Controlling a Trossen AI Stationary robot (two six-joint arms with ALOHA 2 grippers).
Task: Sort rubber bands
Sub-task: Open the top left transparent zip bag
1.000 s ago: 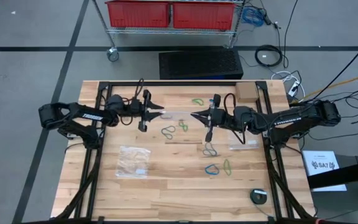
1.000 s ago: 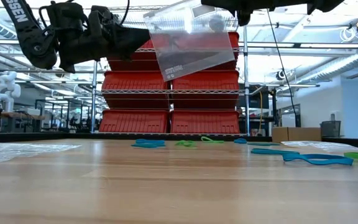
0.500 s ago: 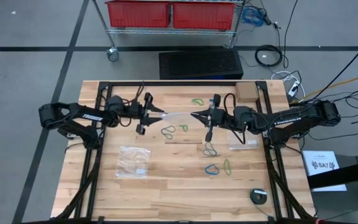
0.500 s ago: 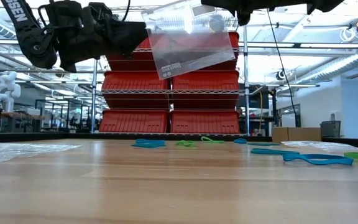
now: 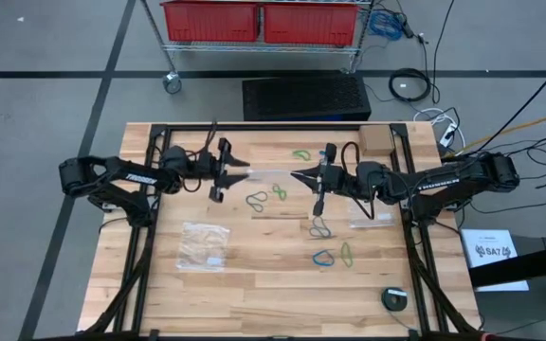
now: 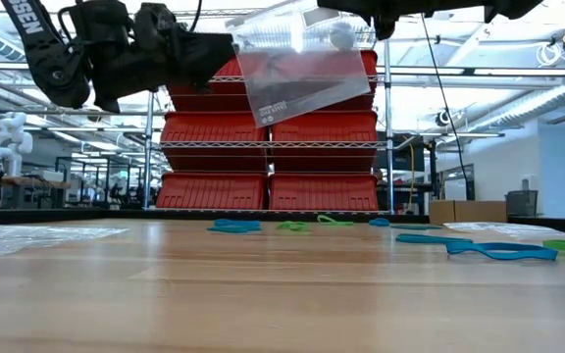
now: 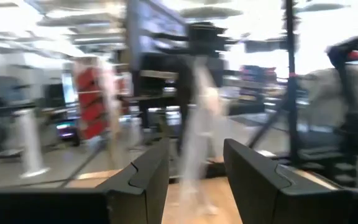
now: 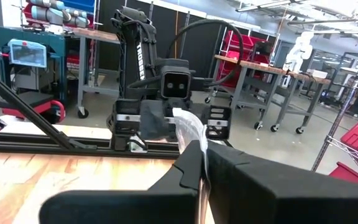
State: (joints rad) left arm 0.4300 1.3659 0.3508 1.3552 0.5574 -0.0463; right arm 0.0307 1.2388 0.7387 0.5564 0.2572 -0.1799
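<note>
We see the right gripper pinching a clear bag aloft mid-table, the left gripper parted beside it, apparently not gripping, rubber bands lying below, another bag left, red bins behind.

The right gripper pinches a clear plastic bag shut; the left gripper faces it at nine o'clock.

seven rubber bands, three bags.

left pincer parted, right pincer clamped
</note>
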